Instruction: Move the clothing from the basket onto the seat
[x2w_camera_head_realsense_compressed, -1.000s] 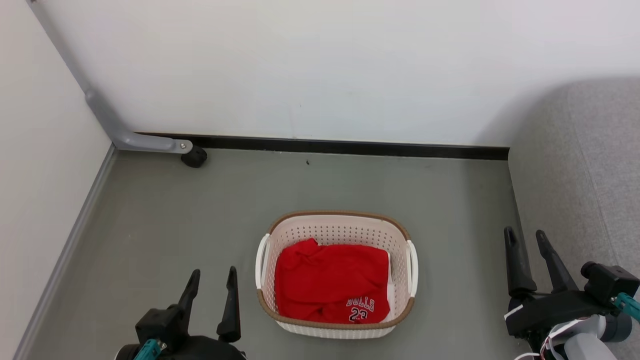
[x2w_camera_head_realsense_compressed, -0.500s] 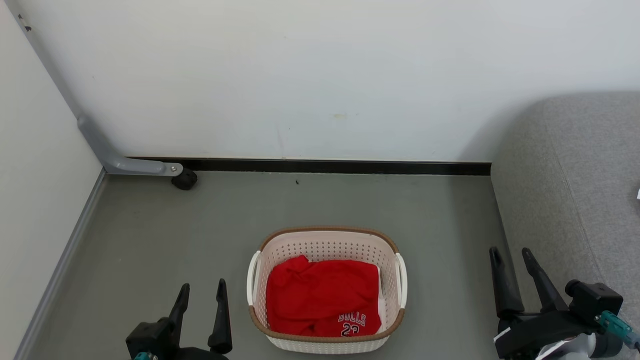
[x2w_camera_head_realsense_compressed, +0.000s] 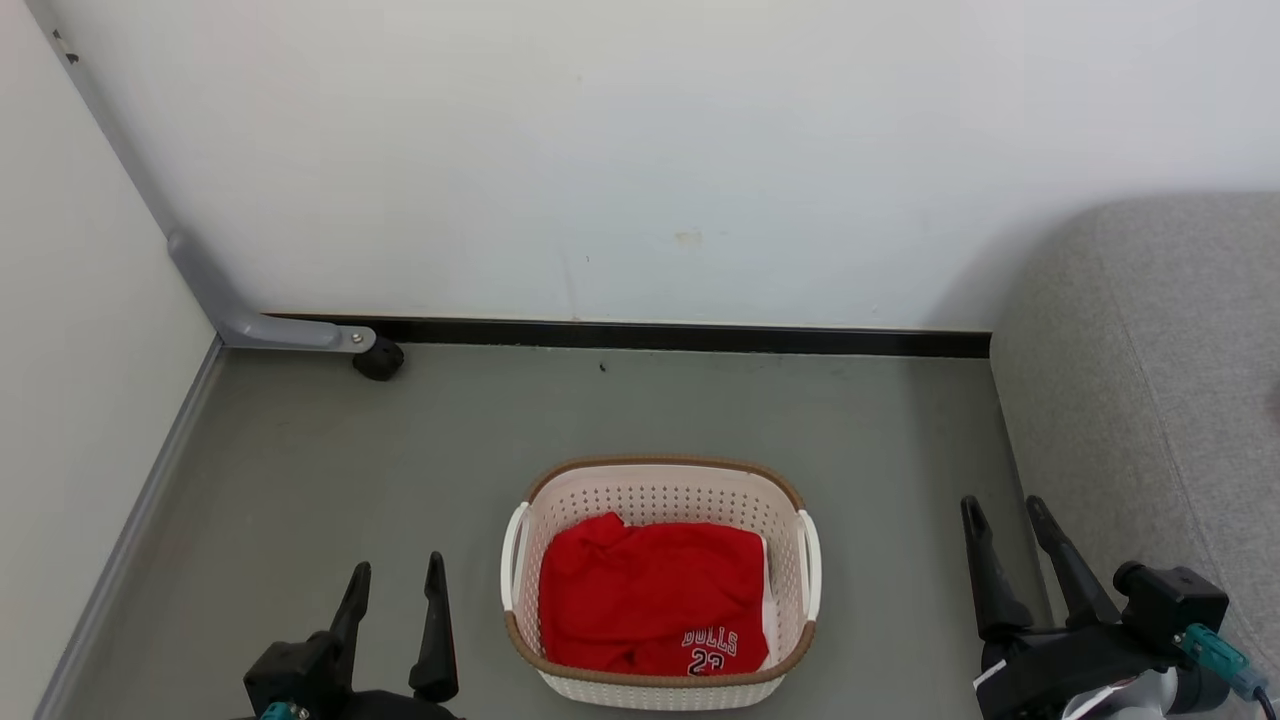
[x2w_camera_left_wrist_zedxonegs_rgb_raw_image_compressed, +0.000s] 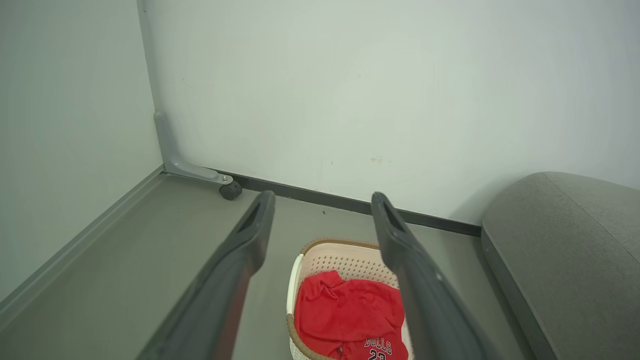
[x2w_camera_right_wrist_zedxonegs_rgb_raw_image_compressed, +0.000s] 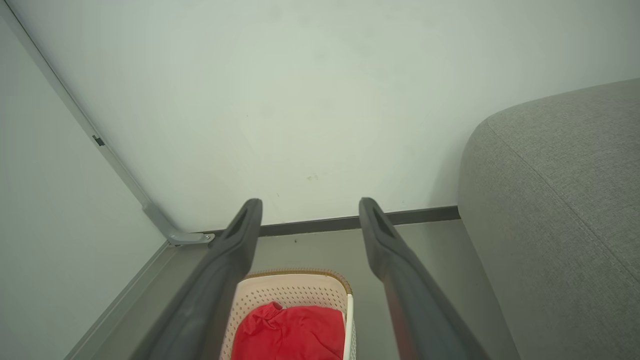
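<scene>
Step in hand: the very start, with no reach toward the load yet.

The clothing (x2w_camera_head_realsense_compressed: 650, 598) lies bundled in the basket (x2w_camera_head_realsense_compressed: 662, 493). It is red, with the "BULLS 23" print face up at the near edge and a strip of white along its right side. I cannot tell how many garments make up the heap. The basket stands on the grey floor (x2w_camera_head_realsense_compressed: 400, 470), between my two arms and slightly ahead of them. The seat (x2w_camera_head_realsense_compressed: 1160, 400) rises on my right, apart from the basket, with no red cloth on the part I can see.

The left gripper (x2w_camera_head_realsense_compressed: 398, 565) has its jaws spread wide with nothing between them, and sits near the basket's left handle without touching it. The right gripper (x2w_camera_head_realsense_compressed: 1001, 505) is just as wide and holds nothing. It sits between the basket and the seat's front edge.

Judgement: none of the transfer is done. The next move calls for one arm to swing over the brown rim, point its fingers down into the heap and pinch a raised fold. The bump at the far left of the cloth looks the best candidate. I favour the right arm, as it is nearer the seat for the carry.

Watch for a fingertip snagging the perforated wall, or the light basket lifting with the cloth.
</scene>
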